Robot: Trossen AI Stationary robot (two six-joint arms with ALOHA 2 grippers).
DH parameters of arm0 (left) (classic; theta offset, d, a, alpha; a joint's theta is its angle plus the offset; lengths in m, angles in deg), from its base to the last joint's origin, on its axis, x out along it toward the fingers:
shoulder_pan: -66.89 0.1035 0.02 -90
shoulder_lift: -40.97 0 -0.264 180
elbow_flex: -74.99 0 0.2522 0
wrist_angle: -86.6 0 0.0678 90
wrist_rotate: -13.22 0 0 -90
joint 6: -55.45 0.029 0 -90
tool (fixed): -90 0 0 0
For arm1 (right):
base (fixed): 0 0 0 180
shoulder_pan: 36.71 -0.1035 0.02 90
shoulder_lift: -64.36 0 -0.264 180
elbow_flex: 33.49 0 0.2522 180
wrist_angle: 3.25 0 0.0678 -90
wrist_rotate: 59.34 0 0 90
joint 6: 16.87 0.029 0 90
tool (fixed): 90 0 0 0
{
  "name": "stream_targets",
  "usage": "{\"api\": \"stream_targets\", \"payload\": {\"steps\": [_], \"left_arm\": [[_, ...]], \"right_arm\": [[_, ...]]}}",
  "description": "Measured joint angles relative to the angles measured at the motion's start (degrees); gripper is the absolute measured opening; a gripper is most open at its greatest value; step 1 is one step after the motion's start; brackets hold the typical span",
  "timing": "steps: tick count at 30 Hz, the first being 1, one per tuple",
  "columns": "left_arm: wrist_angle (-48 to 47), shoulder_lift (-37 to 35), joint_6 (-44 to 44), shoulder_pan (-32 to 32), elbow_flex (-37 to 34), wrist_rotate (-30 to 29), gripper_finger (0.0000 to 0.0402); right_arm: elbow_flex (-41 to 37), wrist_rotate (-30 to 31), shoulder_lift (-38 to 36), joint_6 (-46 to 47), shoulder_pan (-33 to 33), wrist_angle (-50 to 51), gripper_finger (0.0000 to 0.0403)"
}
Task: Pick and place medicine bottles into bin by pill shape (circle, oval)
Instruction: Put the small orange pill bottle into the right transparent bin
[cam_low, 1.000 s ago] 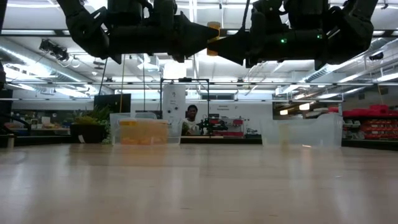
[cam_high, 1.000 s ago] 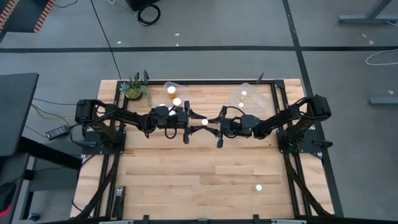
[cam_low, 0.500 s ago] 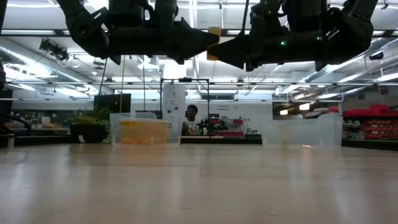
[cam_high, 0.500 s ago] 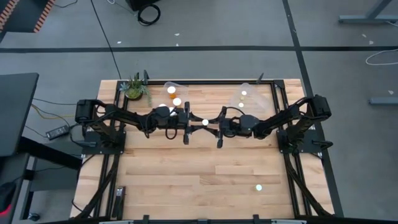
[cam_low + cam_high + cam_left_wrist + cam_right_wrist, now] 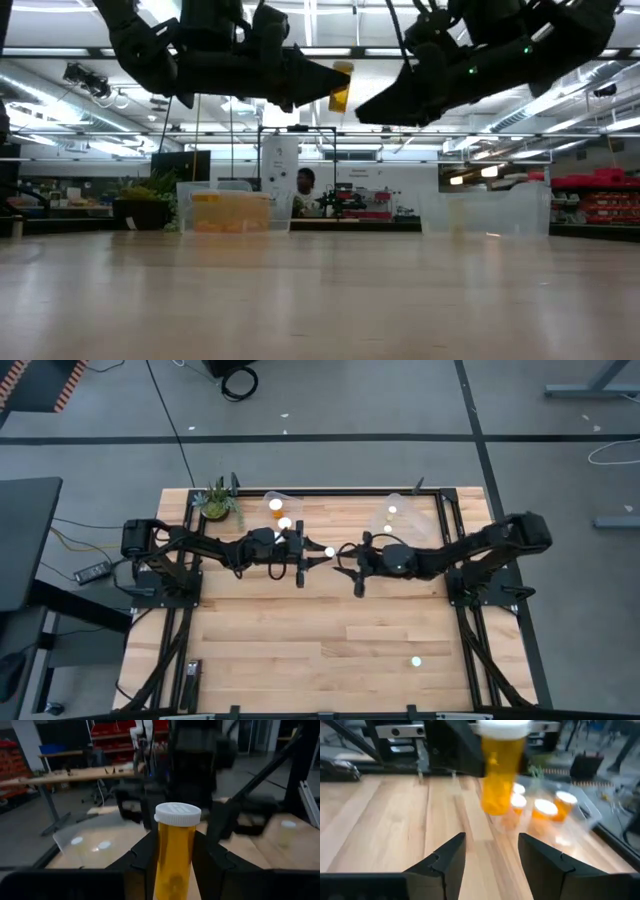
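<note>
An orange medicine bottle (image 5: 175, 852) with a white cap (image 5: 177, 814) is held upright high over the table's middle, also seen in the low view (image 5: 341, 87). My left gripper (image 5: 318, 557) is shut on it. My right gripper (image 5: 346, 561) faces it from the right, open (image 5: 490, 860) and just clear of the bottle (image 5: 502, 775), tipped slightly down. Another medicine bottle (image 5: 416, 661) stands on its base on the near right of the table. My left gripper pinches the bottle's orange body (image 5: 161, 855) below the cap, one finger (image 5: 145, 862) on each side. The fingers come in level from the table's left. The bottle stands upright, cap up, lifted well clear of the table.
Two clear bins stand at the table's far edge: the left bin (image 5: 280, 510) holds several orange bottles, and two white caps show in the right bin (image 5: 398, 515). A potted plant (image 5: 215, 500) sits at the far left corner. Bare wood lies on the near half.
My right gripper has opened and let go of the bottle, tipped its fingers downward and drawn back a little toward the table's right edge. The bottle has stayed in the air in my left gripper, which has kept its place.
</note>
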Motion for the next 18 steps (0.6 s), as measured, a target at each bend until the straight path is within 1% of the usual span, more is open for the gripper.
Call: {"api": "stream_targets", "payload": {"steps": [4,6,8,11,16,18], "left_arm": [[-5.0,-0.02,0.65,1.03,0.0,0.22,0.0107],[-8.06,-0.02,1.33,1.56,0.0,0.17,0.0107],[-10.33,-0.02,1.47,2.07,0.0,0.17,0.0107],[-12.43,-0.02,1.4,2.41,0.0,0.22,0.0107],[-13.13,-0.02,2.17,2.09,0.0,0.22,0.0107],[-13.23,-0.02,3.38,1.75,0.0,0.22,0.0107]], "right_arm": [[0.0,0.46,-7.32,4.09,0.43,11.99,0.0193],[0.0,0.47,-9.64,5.81,0.71,13.8,0.0194],[0.0,0.57,-10.65,5.31,0.77,13.51,0.0194],[0.0,0.45,-9.67,4.02,0.55,11.4,0.0194],[0.23,-0.27,-4.44,3.65,1.25,4.0,0.0195],[1.42,-1.05,-2.53,3.64,1.69,3.75,0.0198]]}}
